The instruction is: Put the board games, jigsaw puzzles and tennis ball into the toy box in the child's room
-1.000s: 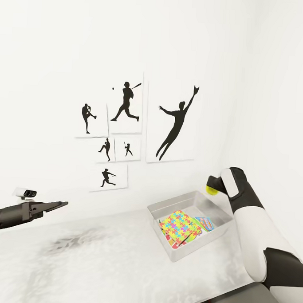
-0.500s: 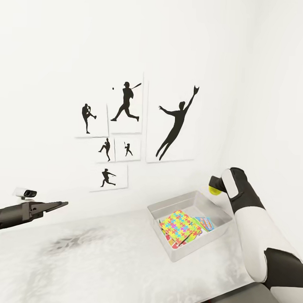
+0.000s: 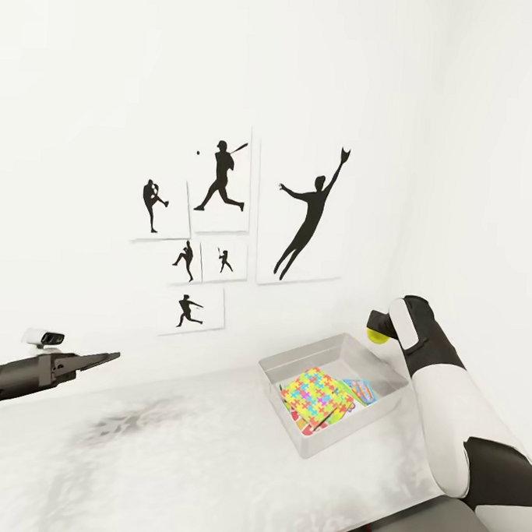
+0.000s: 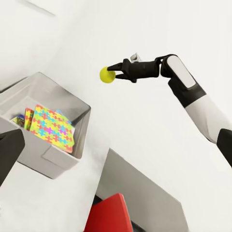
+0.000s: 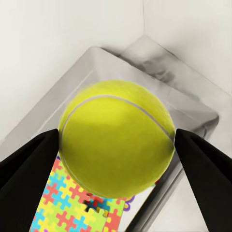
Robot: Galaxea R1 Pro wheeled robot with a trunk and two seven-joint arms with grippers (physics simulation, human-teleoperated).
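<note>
Right gripper (image 4: 112, 72) clamped on tennis ball (image 5: 117, 132), above toy box (image 3: 288, 364) far rim; left gripper (image 3: 109, 358) open, empty, well clear.

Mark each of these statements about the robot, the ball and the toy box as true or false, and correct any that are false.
1. The right claw holds the tennis ball. True.
2. The tennis ball lies inside the toy box. False: it is held in the air above the box's far corner.
3. A jigsaw puzzle lies in the toy box. True.
4. The left claw grips a board game. False: it holds nothing and hangs over the table, away from the box.
5. The wall pictures show flowers. False: they show black silhouettes of ball players.
</note>
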